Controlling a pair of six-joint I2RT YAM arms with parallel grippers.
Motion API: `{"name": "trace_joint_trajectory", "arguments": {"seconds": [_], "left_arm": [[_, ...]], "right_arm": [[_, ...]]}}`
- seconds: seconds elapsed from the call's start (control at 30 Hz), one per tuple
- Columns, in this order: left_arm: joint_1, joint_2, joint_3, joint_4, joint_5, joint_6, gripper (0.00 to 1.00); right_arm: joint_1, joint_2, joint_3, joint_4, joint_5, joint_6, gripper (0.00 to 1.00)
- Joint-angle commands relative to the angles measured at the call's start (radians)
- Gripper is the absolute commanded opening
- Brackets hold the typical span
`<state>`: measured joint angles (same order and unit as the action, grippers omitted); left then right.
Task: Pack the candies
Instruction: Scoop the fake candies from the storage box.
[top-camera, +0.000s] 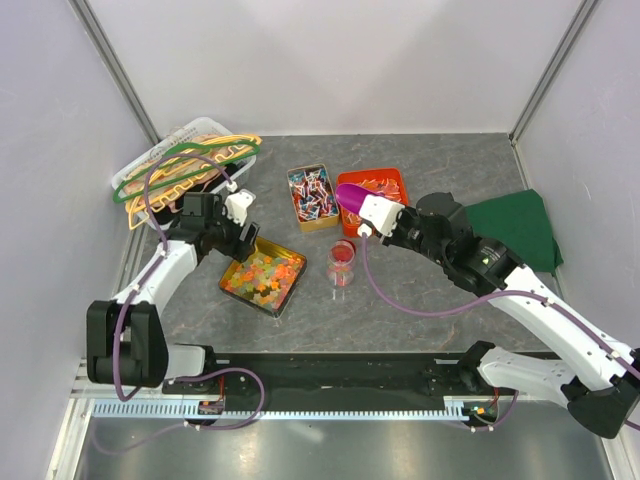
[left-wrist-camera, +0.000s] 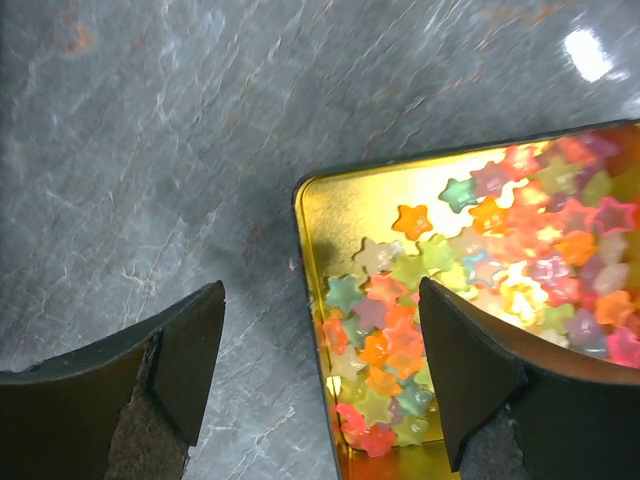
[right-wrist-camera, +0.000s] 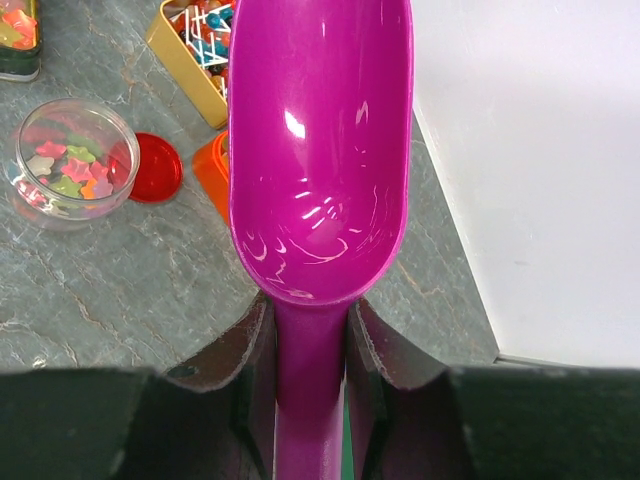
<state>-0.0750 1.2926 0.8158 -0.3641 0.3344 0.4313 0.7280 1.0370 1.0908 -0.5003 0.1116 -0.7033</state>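
Star-shaped pastel candies (left-wrist-camera: 500, 250) fill a gold tray (top-camera: 262, 277). My left gripper (left-wrist-camera: 320, 370) is open and empty, low over the tray's corner, one finger (left-wrist-camera: 190, 350) over the table and the other over the candies; in the top view the left gripper (top-camera: 240, 243) is at the tray's far left edge. My right gripper (right-wrist-camera: 310, 330) is shut on the handle of an empty purple scoop (right-wrist-camera: 320, 150), held above the orange tray (top-camera: 385, 185). A clear jar (right-wrist-camera: 65, 160) holds a few star candies. Wrapped lollipops fill a yellow box (top-camera: 312, 196).
A round red lid (right-wrist-camera: 155, 167) lies beside the jar. A white basket of coloured hangers (top-camera: 185, 165) stands at the back left. A green cloth (top-camera: 515, 228) lies at the right. White walls enclose the table on three sides.
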Motion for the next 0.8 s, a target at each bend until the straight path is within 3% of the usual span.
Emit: {"name": "trace_joint_trajectory", "arguments": {"seconds": [0.0,0.03,0.1,0.37,0.77], "left_arm": [[0.007,0.053,0.002,0.071,-0.038,0.046,0.87],[0.007,0.065,0.005,0.071,-0.044,0.047,0.88],[0.007,0.103,0.011,0.073,-0.046,0.053,1.00],[0.007,0.206,0.022,0.120,-0.100,0.061,0.99],[0.007,0.287,0.062,0.148,-0.115,0.066,0.76]], "right_arm": [[0.007,-0.006,0.029,0.020,-0.003,0.018,0.00],[0.005,-0.005,0.027,0.020,-0.004,0.022,0.00],[0.007,-0.005,0.029,0.022,-0.013,0.027,0.00],[0.007,0.006,0.029,0.020,-0.036,0.039,0.00],[0.013,0.014,0.023,0.020,-0.041,0.036,0.00]]}}
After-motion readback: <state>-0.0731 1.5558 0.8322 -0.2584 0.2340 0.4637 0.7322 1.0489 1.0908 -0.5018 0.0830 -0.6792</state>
